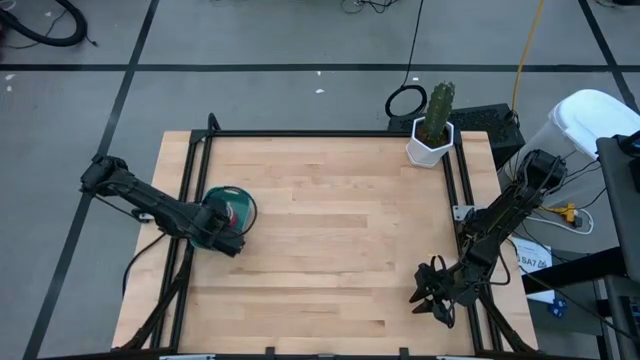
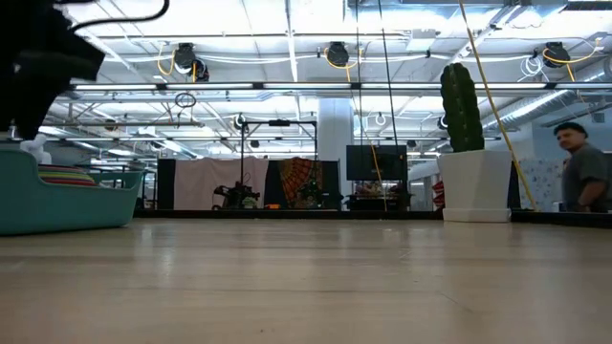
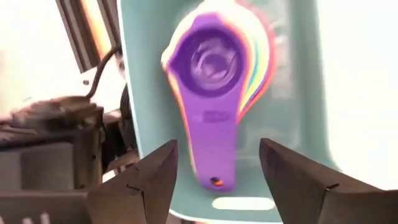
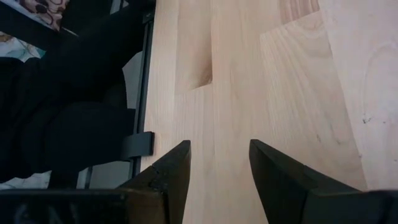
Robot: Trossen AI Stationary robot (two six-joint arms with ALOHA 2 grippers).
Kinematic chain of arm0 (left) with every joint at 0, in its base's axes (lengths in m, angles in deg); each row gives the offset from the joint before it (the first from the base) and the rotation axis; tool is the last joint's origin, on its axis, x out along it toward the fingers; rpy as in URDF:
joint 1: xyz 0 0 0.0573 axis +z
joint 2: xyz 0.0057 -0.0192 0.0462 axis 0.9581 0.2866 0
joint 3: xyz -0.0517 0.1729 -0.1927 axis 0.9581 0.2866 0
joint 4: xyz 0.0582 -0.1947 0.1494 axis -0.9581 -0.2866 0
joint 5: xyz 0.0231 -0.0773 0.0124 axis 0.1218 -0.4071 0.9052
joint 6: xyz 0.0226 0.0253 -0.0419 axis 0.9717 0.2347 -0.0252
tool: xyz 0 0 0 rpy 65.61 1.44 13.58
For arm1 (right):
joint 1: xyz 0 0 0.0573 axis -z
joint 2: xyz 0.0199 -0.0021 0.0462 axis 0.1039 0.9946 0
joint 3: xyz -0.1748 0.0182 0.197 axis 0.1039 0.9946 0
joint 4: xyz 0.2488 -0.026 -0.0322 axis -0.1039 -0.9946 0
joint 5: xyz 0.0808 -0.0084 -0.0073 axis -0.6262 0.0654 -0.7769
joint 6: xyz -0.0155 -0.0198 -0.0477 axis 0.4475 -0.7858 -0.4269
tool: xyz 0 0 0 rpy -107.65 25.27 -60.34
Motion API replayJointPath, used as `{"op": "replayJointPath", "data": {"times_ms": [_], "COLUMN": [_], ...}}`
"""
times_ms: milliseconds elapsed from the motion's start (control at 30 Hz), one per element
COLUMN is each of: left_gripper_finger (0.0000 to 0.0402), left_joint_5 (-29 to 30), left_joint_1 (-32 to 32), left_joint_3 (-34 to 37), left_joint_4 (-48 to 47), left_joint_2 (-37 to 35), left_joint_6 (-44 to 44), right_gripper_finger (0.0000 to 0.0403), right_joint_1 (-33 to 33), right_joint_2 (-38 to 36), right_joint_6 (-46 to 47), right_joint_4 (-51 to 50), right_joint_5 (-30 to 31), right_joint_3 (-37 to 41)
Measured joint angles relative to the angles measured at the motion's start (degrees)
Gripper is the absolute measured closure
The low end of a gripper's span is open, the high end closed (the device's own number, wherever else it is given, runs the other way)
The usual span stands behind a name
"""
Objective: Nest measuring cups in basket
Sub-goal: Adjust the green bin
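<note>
1. The basket (image 1: 237,203) sits near the table's (image 1: 330,250) left edge, about midway between its near and far sides.
2. The cups (image 3: 214,81) lie stacked one inside another in the basket, a purple one on top and coloured rims fanned out beneath it. In the low view, only their edges (image 2: 65,175) show above the basket wall (image 2: 67,203).
3. The left gripper (image 1: 222,232) hangs over the basket's near side. Its fingers (image 3: 140,183) are spread apart with nothing between them, clear of the cups.
4. The right gripper (image 1: 428,296) rests low at the table's near right corner, well apart from the basket. Its fingers (image 4: 171,171) stand parted over bare wood, holding nothing.
5. A cactus (image 1: 440,105) in a white pot (image 1: 430,145) stands at the far right of the table.
6. A person (image 2: 581,172) is visible in the room beyond the table, at the right.
</note>
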Motion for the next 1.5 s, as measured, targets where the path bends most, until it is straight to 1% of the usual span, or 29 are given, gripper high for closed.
{"op": "replayJointPath", "data": {"times_ms": [67,167,300,367,433,500,700,867,1067,1233,1500], "left_gripper_finger": [0.0172,0.0172,0.0172,0.0172,0.0172,0.0172,0.0172,0.0172,0.0172,0.0172,0.0172], "left_joint_5": [2.88,9.58,18.76,20.61,20.93,20.99,19.85,18.41,17.22,16.69,16.69], "left_joint_1": [0.0,0.0,0.35,1.12,2.35,3.81,7.52,10.09,12.79,14.45,15.85], "left_joint_3": [-2.31,-5.8,-8.39,-8.37,-7.74,-6.94,-3.71,-0.1,3.84,7.05,10.7], "left_joint_4": [-0.24,1.36,10.15,14.58,18.35,20.13,24.22,32.85,38.77,41.88,42.17], "left_joint_2": [-0.04,-0.03,-0.07,-0.07,0.17,1.07,3.9,5.75,7.43,7.52,7.52], "left_joint_6": [0.13,1.22,11.28,17.34,22.0,24.99,30.33,36.63,39.56,41.09,40.97], "right_gripper_finger": [0.0248,0.0248,0.0248,0.0248,0.0248,0.0248,0.0248,0.0248,0.0248,0.0248,0.0248], "right_joint_1": [0.0,0.02,0.04,0.04,0.04,0.04,0.04,0.04,0.07,0.07,0.07], "right_joint_2": [0.0,0.0,0.0,0.0,0.0,0.0,0.0,0.0,0.02,0.02,0.02], "right_joint_6": [-0.04,-0.12,-0.21,-0.07,-0.04,-0.04,0.2,0.02,0.48,1.51,3.02], "right_joint_4": [0.12,0.18,0.19,0.23,0.47,0.72,1.16,2.32,2.86,2.94,3.35], "right_joint_5": [0.05,1.4,1.49,1.46,1.46,1.49,1.49,2.68,2.8,2.78,2.79], "right_joint_3": [0.0,-0.01,-0.02,-0.02,-0.02,-0.04,-0.04,-0.04,-0.04,-0.04,-0.04]}}
